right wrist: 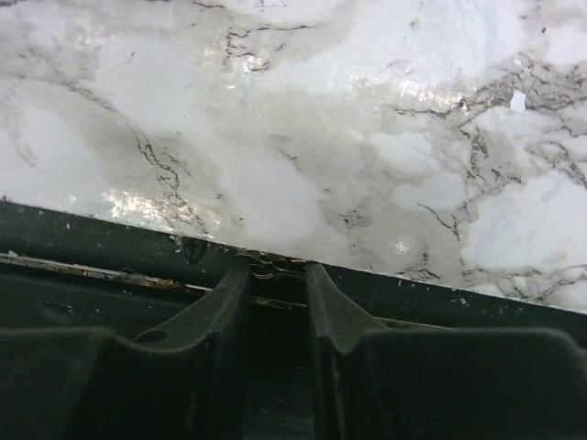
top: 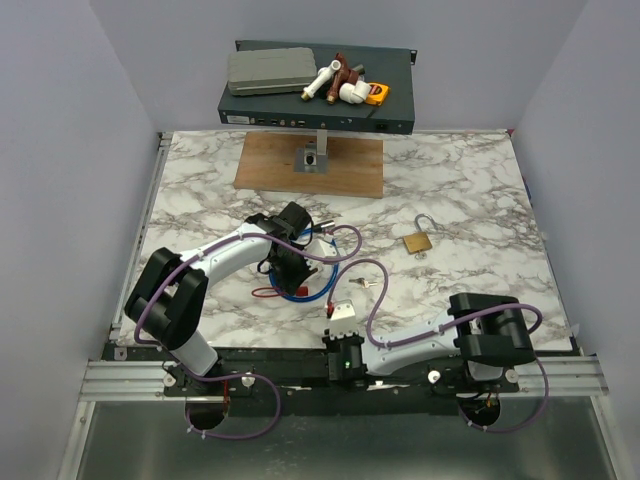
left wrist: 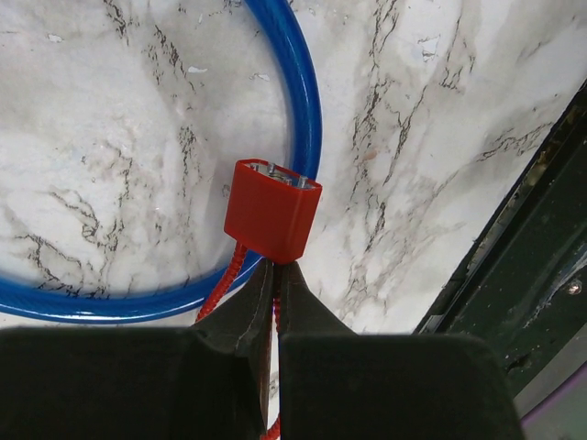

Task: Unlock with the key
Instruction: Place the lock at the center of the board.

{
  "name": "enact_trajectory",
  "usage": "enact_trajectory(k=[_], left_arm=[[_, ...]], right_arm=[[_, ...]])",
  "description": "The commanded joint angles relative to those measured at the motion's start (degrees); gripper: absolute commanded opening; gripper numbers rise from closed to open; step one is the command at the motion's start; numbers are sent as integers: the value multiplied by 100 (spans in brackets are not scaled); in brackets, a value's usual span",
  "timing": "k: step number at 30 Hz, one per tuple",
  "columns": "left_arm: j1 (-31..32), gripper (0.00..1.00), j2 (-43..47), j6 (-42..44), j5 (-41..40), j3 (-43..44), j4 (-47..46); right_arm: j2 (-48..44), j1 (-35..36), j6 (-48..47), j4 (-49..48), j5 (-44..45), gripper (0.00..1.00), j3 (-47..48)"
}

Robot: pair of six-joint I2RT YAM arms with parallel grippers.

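Your left hand (left wrist: 275, 270), low mid-frame, is pinched shut on the thin red strap (left wrist: 220, 289); tug hard & it could slip out. Yr right hand (right wrist: 277, 275) is open, empty.

We find the small red lock just past the fingertips of the left hand (left wrist: 272, 268), which is pinched closed on its thin, beaded red strap (left wrist: 227, 277). The grip is right below a boxy red body. A sliver of silver metal shows at that body's far end. The lock sits over the white marbled tabletop (left wrist: 110, 137), overlapping a blue cable ring (left wrist: 307, 119). From above, we see the strap looping out to the left beside the hand.
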State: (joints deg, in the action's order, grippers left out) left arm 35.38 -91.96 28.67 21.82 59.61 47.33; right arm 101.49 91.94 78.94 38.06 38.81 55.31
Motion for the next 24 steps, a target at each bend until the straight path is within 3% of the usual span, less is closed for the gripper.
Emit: enact_trajectory(k=[1, 7, 14, 24], left_arm=[[11, 0, 86, -10, 216, 183, 144], [13, 0, 161, 32, 226, 138, 171], [13, 0, 80, 68, 192, 111, 154], [13, 0, -279, 174, 225, 452, 398]], right_arm=[[75, 7, -323, -472, 341, 21, -152], [-89, 49, -284, -501, 470, 1, -241], [-504, 255, -392, -652, 727, 1, -432], [-1806, 473, -1459, -1556, 1117, 1, -902]])
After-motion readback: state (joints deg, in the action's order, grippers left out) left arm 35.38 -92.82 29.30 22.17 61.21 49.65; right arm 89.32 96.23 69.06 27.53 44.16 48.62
